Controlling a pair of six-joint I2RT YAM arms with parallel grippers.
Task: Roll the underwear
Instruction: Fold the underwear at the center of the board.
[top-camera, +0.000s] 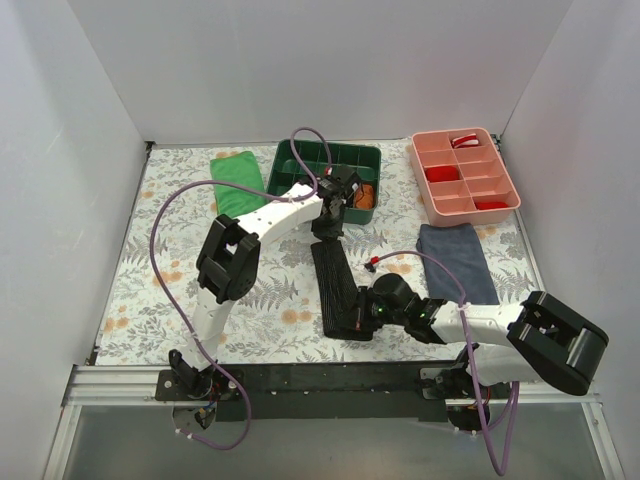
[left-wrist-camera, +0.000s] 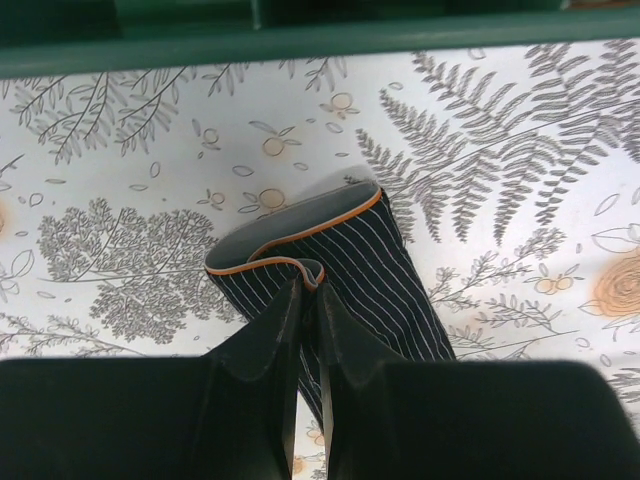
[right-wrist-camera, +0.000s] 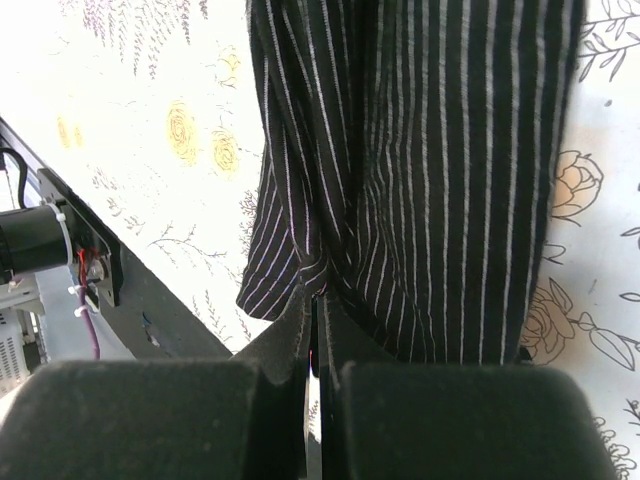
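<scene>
We hold the underwear (top-camera: 338, 285) stretched flat for rolling, left gripper (left-wrist-camera: 308, 298) pinched shut on its waistband (left-wrist-camera: 300, 228), right gripper (right-wrist-camera: 318, 303) pinched shut on its lower end.

One black pinstriped fabric boxer briefs (top-camera: 340, 290); one bright green folded cloth (top-camera: 236, 180); one slate-blue folded garment (top-camera: 458, 262); one dark green plastic bin (top-camera: 355, 148); one pink compartmented plastic tray (top-camera: 470, 215).
</scene>
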